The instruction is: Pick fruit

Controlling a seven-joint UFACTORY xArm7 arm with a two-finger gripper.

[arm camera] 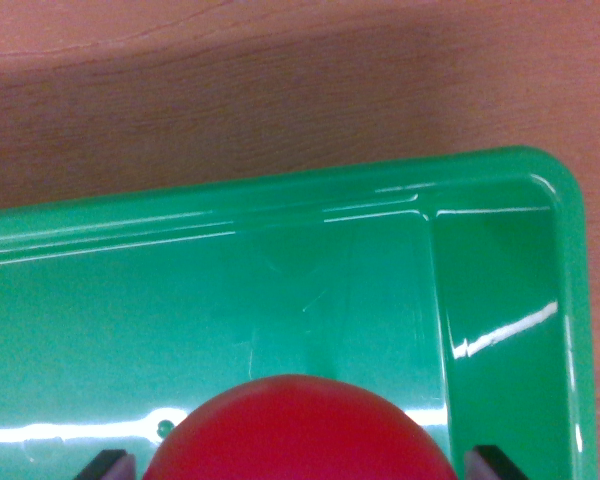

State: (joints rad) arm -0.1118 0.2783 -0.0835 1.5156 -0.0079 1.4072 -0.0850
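Red fruit (300, 432) sits between pincer (302, 466) fingertips over green tray (280, 210).

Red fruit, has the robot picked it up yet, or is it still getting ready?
Done: the gripper straddles the red fruit, a dark fingertip showing on each side. In hand: holding it up. Also done: lifting it clear of the green tray on the wooden table.
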